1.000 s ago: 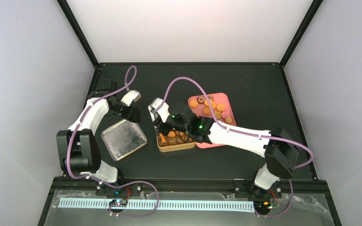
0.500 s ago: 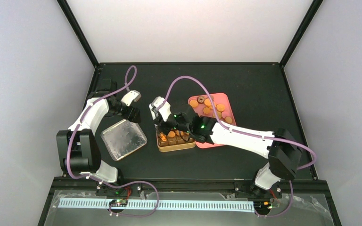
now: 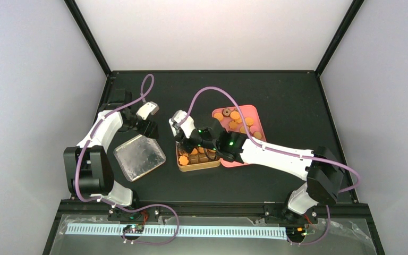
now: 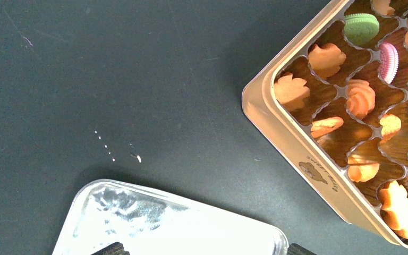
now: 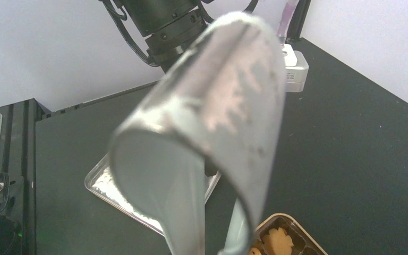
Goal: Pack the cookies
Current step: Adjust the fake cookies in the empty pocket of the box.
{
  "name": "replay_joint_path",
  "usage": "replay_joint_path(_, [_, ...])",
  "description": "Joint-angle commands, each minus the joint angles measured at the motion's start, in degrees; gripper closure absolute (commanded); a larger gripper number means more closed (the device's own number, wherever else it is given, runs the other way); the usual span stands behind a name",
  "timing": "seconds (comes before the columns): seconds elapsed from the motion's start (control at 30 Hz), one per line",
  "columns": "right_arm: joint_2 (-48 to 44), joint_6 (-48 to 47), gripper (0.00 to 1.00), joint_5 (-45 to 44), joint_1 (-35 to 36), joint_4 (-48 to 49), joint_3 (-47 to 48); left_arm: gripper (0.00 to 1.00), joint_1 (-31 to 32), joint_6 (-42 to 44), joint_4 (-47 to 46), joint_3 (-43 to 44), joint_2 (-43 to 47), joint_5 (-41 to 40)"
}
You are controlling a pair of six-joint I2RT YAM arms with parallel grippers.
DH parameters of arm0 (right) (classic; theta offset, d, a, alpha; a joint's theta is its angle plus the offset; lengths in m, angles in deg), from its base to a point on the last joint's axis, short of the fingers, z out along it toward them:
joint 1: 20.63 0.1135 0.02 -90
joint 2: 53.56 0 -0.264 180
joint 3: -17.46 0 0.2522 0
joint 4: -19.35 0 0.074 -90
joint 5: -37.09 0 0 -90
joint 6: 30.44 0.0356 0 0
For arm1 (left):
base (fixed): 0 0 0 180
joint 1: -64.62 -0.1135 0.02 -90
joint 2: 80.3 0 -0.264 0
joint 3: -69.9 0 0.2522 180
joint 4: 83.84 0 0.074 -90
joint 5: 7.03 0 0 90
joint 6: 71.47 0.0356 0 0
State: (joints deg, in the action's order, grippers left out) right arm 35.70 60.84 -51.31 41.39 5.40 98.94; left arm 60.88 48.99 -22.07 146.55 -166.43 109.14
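Several orange and a few dark cookies (image 3: 235,121) lie on a pink tray (image 3: 252,139). More cookies sit in the brown compartmented tin (image 3: 197,166). The left wrist view shows the tin (image 4: 292,143) holding orange flower cookies (image 4: 360,98), a green one (image 4: 361,26) and a pink one (image 4: 388,58). My right gripper (image 3: 191,142) is shut on the metal tongs (image 5: 228,117), held over the tin's left part. The tongs' tips are hidden. My left gripper (image 3: 150,129) is open, its fingertips (image 4: 300,248) spread over the far edge of a silver lid (image 4: 180,228).
The silver lid (image 3: 138,156) lies flat left of the tin, a narrow strip of black table between them. The pink tray touches the tin's right side. The right wrist view shows the left arm (image 5: 164,21) behind the tongs and the lid (image 5: 103,183) below.
My right arm has shifted slightly right over the tin with the tongs. The left arm and the lid have not moved.
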Motion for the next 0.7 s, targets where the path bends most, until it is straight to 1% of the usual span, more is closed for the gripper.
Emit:
replay_joint_path(0.0, [-2.07,-1.07,0.81,-1.33,0.16,0.72,-0.53,0.20,-0.51,0.74,0.34,1.27,0.70,1.51])
replay_joint_path(0.13, [-1.49,-0.92,0.79,-1.88,0.21,0.93,-0.46,0.20,-0.47,0.46,0.35,1.35,0.52,1.55])
replay_joint_path(0.23, [-0.02,-0.47,0.75,-1.90,0.19,1.44,-0.40,0.20,-0.44,0.45,0.33,1.35,0.65,1.66])
replay_joint_path(0.67, [3.47,1.66,0.73,2.99,0.21,3.18,0.64,0.20,-0.47,0.82,0.73,1.95,0.70,1.20])
